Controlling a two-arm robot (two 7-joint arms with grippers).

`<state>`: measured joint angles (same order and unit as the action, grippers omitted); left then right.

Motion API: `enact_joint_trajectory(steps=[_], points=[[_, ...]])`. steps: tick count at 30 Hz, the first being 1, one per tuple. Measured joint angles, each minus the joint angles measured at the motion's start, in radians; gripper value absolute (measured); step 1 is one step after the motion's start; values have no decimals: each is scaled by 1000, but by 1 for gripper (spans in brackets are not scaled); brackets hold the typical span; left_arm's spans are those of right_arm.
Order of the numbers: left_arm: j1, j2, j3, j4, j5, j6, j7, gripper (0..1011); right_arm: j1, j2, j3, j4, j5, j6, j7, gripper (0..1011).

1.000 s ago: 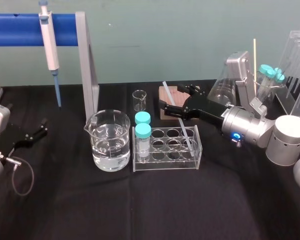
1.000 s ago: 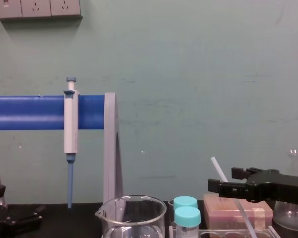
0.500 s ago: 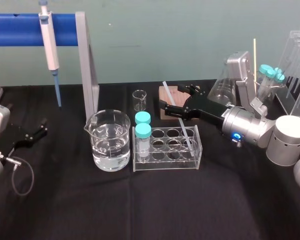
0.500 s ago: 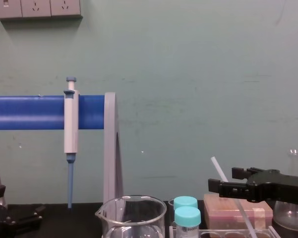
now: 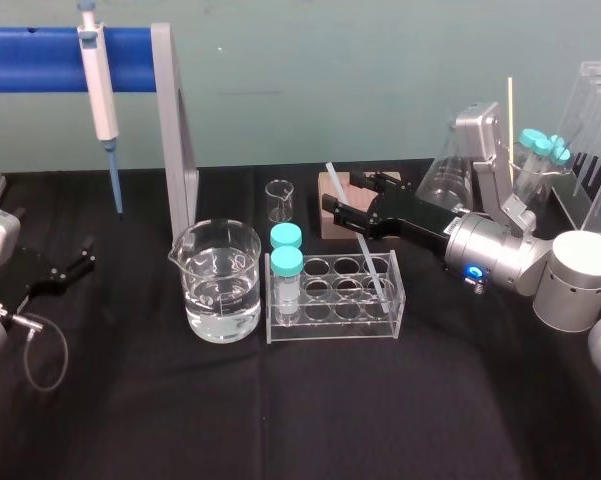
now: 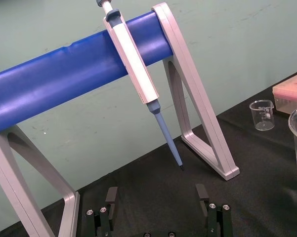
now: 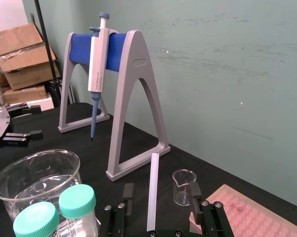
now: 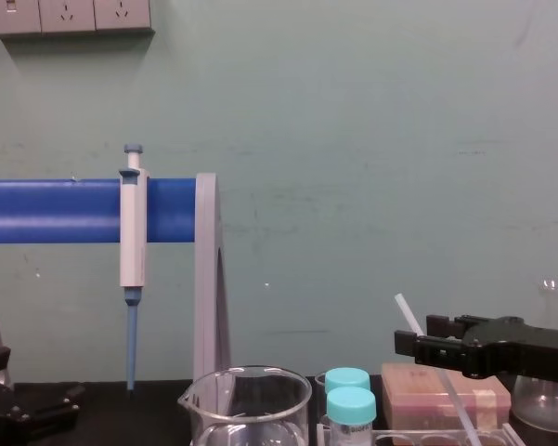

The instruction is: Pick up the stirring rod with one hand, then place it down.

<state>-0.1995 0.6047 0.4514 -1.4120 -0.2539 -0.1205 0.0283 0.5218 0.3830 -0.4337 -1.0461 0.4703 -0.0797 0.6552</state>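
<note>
The stirring rod (image 5: 366, 252) leans in the clear rack (image 5: 330, 326), its top tipped toward the robot's left. My right gripper (image 5: 352, 200) brackets its upper part, fingers apart. In the head view they overlap the rod, but the right wrist view shows me a gap on each side. The left gripper (image 5: 68, 266) lies far left on the table (image 5: 280, 420), and its wrist view shows spread fingers. I count one pipette stand (image 5: 172, 130), one large beaker (image 5: 220, 285), two racks, about five blue-capped vials (image 5: 286, 270) and one small beaker (image 5: 279, 203).

Beaker (image 5: 218, 280), 2 vials (image 5: 286, 262) left of stirring rod (image 5: 370, 264); bare table (image 5: 310, 410) nearer.
</note>
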Motion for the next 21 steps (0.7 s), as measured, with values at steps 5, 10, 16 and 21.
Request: enact_joint_trajectory(steps=[5, 10, 16, 21], points=[[0, 0, 0, 0, 0, 0, 0, 1000, 0, 0, 0, 0, 0, 0, 0, 542], [0, 0, 0, 0, 0, 0, 0, 1000, 0, 0, 0, 0, 1, 0, 1, 399], [0, 0, 0, 0, 0, 0, 0, 1000, 0, 0, 0, 0, 0, 0, 1, 199], [0, 0, 0, 0, 0, 0, 0, 1000, 0, 0, 0, 0, 1, 0, 1, 81]])
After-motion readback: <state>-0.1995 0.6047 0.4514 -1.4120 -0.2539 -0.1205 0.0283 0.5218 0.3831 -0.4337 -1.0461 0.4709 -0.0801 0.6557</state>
